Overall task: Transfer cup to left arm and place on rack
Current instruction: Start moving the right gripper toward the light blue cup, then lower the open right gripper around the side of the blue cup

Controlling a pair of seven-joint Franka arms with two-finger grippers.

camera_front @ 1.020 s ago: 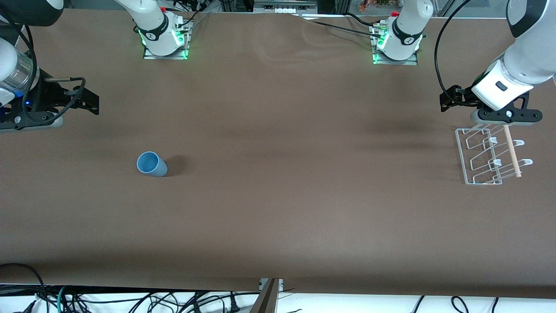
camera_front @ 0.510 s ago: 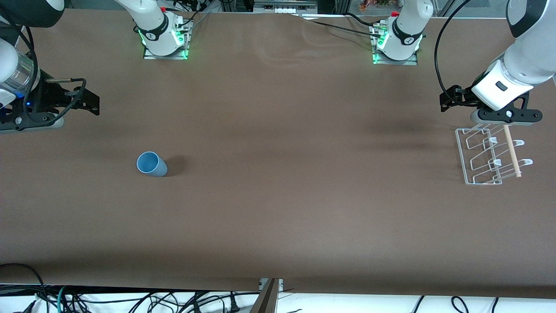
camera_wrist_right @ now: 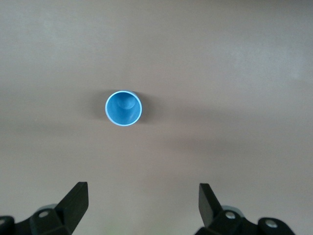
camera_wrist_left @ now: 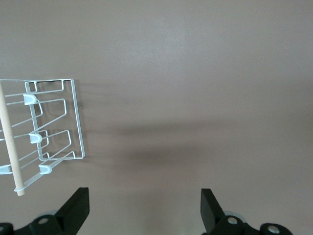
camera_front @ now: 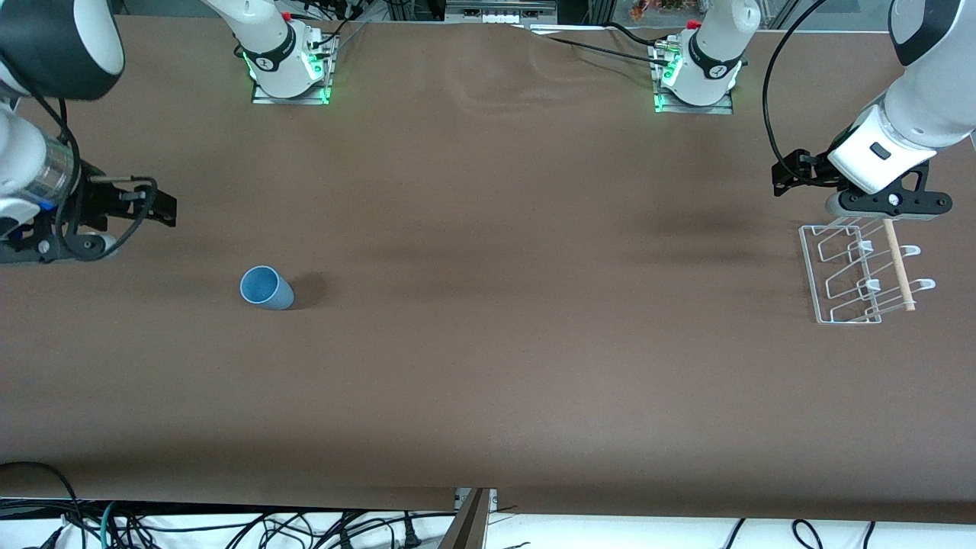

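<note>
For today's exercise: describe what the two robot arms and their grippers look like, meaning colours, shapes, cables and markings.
Both arms are glossy white with black joint panels. The left gripper and the right gripper are black with two fingers. Black cables loop along each wrist. Green lights glow at both bases.

The light over my table (camera_front: 488,366) is even and soft, coming from above. A short dark shadow lies beside the cup (camera_front: 266,288), at its 3 o'clock in the front view. Broad faint bands of shade run across the middle of the table. Green lamps glow at my two bases, at 11 and 1 o'clock. Both wrist views are sharp, mildly dim, with no glare; the rack (camera_wrist_left: 49,127) wires read crisply.
</note>
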